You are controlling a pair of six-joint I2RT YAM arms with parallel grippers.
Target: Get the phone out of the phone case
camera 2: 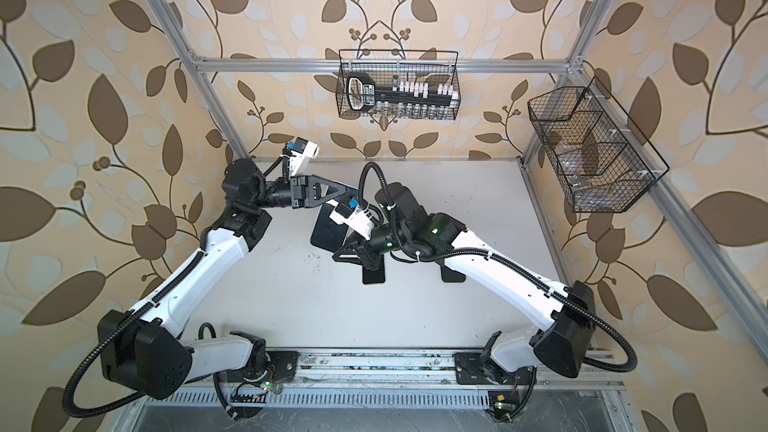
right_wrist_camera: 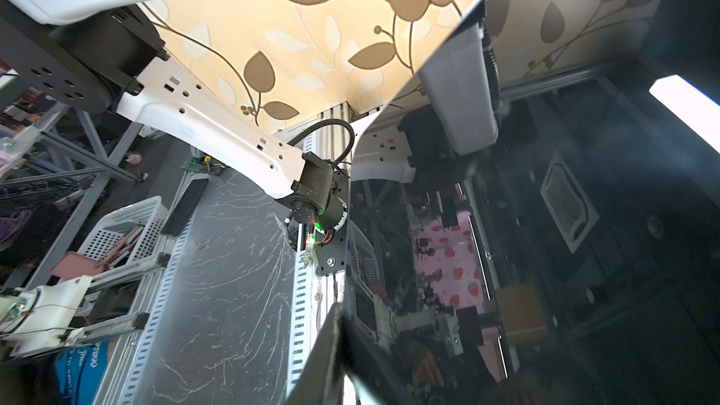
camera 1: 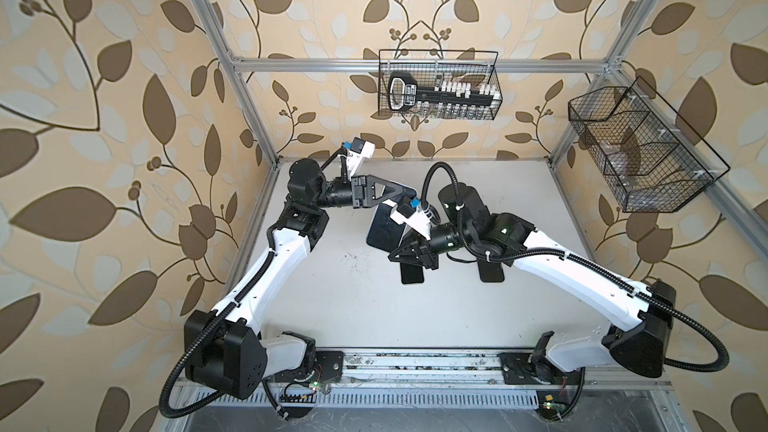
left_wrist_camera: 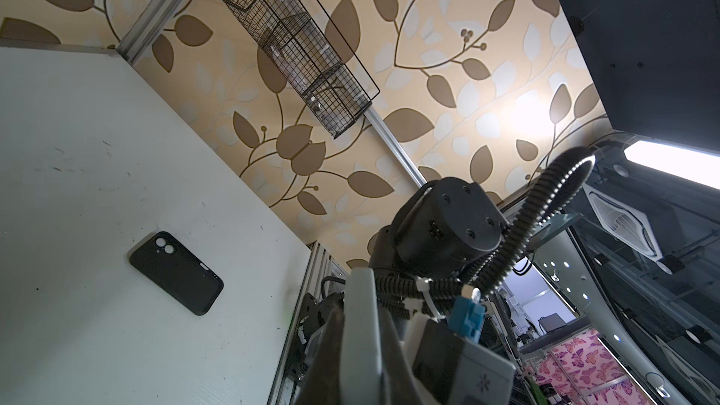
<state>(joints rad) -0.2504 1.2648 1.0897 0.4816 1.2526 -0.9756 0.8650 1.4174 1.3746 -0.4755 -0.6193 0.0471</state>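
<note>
I hold the phone (camera 1: 384, 228) in the air over the middle of the table, dark screen up, and it also shows in a top view (camera 2: 328, 230). My left gripper (camera 1: 410, 195) is shut on its far end; in the left wrist view the phone's pale edge (left_wrist_camera: 362, 317) sits between the fingers. My right gripper (camera 1: 392, 257) is shut on its near end. In the right wrist view the glossy screen (right_wrist_camera: 545, 227) fills the right half of the frame. The empty black phone case (left_wrist_camera: 175, 272) lies flat on the table, partly hidden under my right arm in both top views (camera 1: 491, 273).
A wire basket (camera 1: 438, 85) holding a tool hangs on the back rail. Another wire basket (camera 1: 640, 151) hangs on the right wall. A second dark flat shape (camera 1: 411, 277) lies on the white table (camera 1: 353, 309) under my right gripper; I cannot tell what it is.
</note>
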